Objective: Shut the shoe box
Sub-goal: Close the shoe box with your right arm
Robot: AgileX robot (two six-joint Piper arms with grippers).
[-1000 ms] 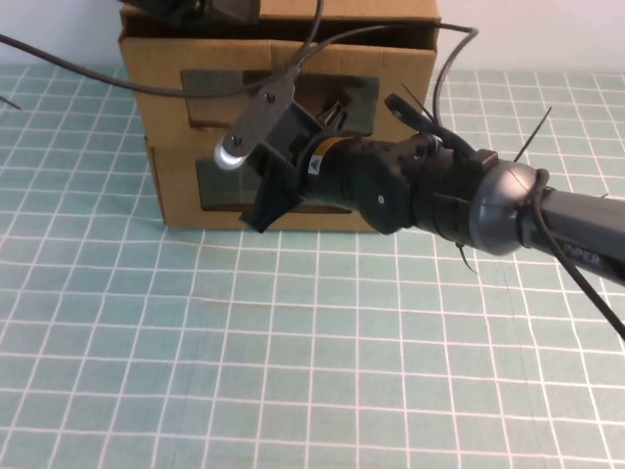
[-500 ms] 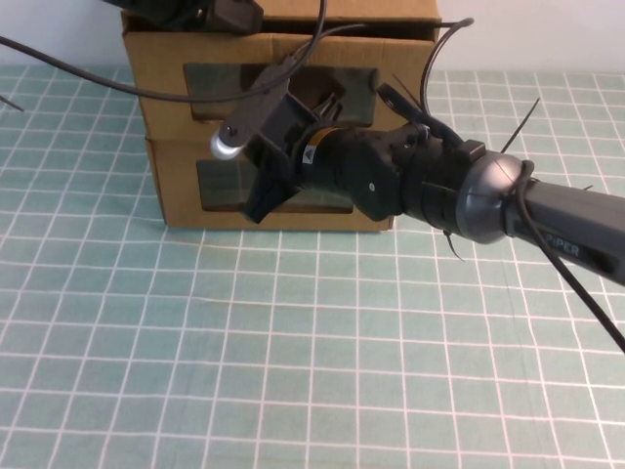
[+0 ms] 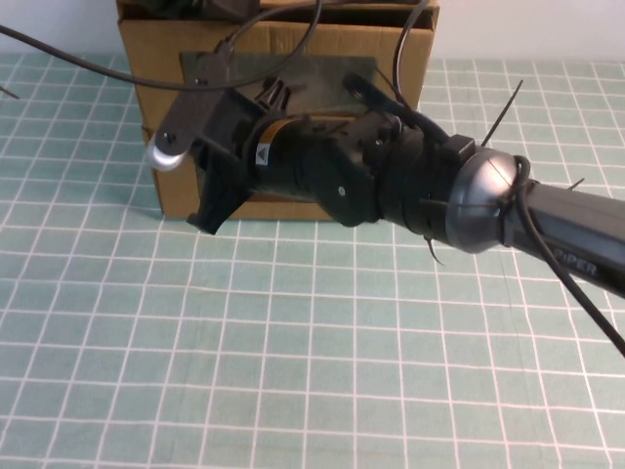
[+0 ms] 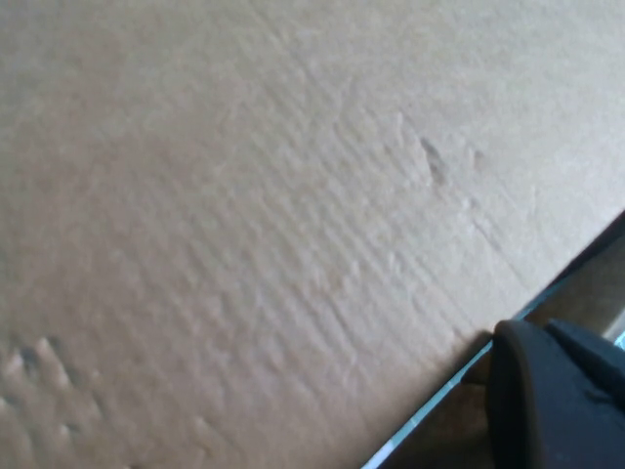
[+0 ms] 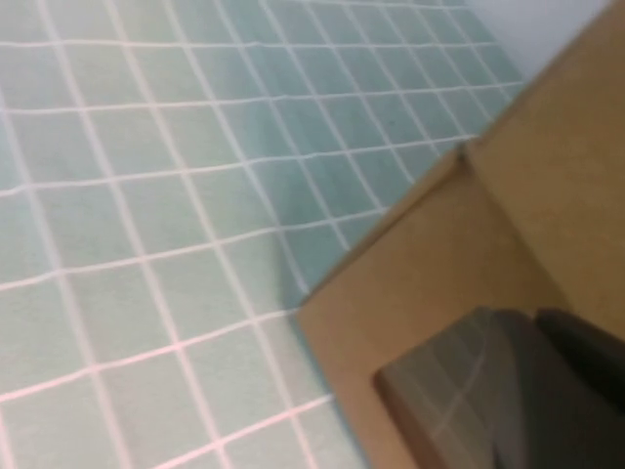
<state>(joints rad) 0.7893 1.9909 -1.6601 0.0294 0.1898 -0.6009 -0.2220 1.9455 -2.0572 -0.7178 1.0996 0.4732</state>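
The shoe box (image 3: 156, 49) is the upper brown cardboard drawer box of a stack at the back of the table. Its clear window (image 3: 327, 76) shows partly above my right arm, and its white tab is hidden. My right gripper (image 3: 273, 96) reaches from the right and is up against the box front at the window. In the right wrist view the window (image 5: 439, 391) shows close to the gripper (image 5: 576, 391). My left gripper (image 3: 186, 8) rests on top of the stack, and in the left wrist view it (image 4: 557, 401) lies against bare cardboard (image 4: 244, 215).
A second, alike cardboard box (image 3: 171, 191) sits under the shoe box, mostly hidden by my right arm (image 3: 488, 205). Cables (image 3: 98, 68) run across the box front. The green gridded mat (image 3: 244, 352) covers the table in front of the stack.
My right arm has swung left and pressed closer against the box front. The box front's top edge now sits farther back in the high view.
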